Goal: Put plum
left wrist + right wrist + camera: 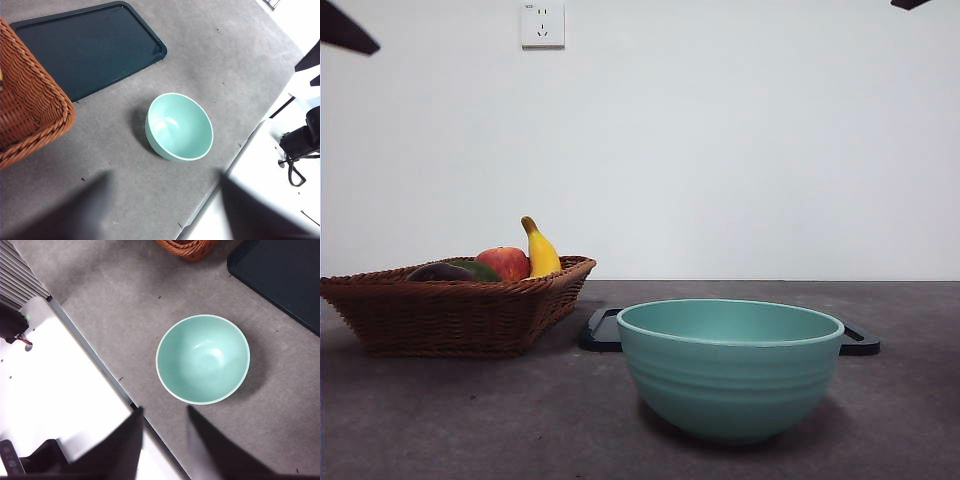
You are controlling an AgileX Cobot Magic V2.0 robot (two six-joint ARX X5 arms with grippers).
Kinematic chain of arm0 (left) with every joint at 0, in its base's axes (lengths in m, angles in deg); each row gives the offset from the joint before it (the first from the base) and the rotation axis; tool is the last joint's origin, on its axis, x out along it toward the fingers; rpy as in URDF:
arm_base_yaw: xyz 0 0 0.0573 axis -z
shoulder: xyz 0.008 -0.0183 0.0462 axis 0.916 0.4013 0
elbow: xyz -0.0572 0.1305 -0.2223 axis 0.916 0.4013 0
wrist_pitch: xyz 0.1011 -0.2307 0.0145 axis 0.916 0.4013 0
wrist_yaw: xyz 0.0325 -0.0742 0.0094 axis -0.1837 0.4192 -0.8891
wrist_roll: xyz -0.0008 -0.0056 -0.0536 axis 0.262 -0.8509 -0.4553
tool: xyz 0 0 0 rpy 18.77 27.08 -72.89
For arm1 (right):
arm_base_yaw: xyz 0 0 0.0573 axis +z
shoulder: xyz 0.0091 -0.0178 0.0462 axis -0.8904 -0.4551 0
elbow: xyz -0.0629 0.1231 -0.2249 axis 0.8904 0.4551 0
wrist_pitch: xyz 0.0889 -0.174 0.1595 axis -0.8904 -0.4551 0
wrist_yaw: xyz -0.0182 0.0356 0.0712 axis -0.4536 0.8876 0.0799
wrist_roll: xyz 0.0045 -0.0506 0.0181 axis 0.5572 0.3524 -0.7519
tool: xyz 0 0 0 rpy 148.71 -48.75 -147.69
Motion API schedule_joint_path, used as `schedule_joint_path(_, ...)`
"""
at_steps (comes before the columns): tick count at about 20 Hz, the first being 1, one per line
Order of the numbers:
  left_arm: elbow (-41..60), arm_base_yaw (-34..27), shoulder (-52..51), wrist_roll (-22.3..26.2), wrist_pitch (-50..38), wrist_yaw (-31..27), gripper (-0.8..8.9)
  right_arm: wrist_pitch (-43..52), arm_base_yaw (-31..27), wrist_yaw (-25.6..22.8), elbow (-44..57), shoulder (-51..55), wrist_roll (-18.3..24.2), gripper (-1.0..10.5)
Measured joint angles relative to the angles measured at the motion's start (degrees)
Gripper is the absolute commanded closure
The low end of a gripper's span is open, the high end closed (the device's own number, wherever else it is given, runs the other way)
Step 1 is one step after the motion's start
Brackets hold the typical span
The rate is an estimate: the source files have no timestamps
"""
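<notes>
— While both arms are hanging high above the table, where is the plum (438, 271) sitting?

— It is lying in the brown wicker basket (450, 310) at the left side of the front view, showing only as a dark purple-maroon curve just above the rim. It is sitting beside a dark green fruit (477, 268), with a red apple (505, 263) next to that and a yellow banana (540, 252) poking up at the basket's far end.

— What is the left gripper (165, 210) doing?

— It is hovering well above the grey table (440, 420), with its two dark jaws standing wide apart and holding nothing. Its wrist camera is looking down on a teal bowl (179, 126), a corner of the basket and a dark tray (90, 45), all well below it.

— And the right gripper (165, 442)?

— It is also waiting up high, over the table's edge near the bowl. Its jaws are standing apart with a clear gap between them, gripping nothing.

— How are the other things lying?

— The bowl is standing upright near the table's front with nothing showing inside it. The tray is lying flat behind it, apart from it, and the basket is sitting just beside the tray's end. A white wall socket (542, 24) is showing on the wall behind.
</notes>
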Motion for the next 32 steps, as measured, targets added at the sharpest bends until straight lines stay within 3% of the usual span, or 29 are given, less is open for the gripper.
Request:
schedule_joint_path(1, 0.0, 0.0, 0.0, 0.0, 0.0, 0.0, 8.1, 0.0, 0.0, 0.0, 0.0, 0.0, 0.0, 9.4)
schedule_joint_path(23, 0.0, -0.8, -1.1, 1.1, -2.1, -0.3, 8.07, 0.0, 0.0, 0.0, 0.0, 0.0, 0.0, 9.4)
schedule_joint_path(26, 0.4, -4.0, -5.2, 3.1, -15.8, -6.3, 8.07, 0.0, 0.0, 0.0, 0.0, 0.0, 0.0, 9.4)
schedule_joint_path(29, 4.8, -9.2, -12.5, 3.5, -34.9, -19.1, 8.07, 0.0, 0.0, 0.0, 0.0, 0.0, 0.0, 9.4)
schedule_joint_path(32, 12.9, -13.0, -20.2, 3.6, -46.2, -31.9, 8.07, 0.0, 0.0, 0.0, 0.0, 0.0, 0.0, 9.4)
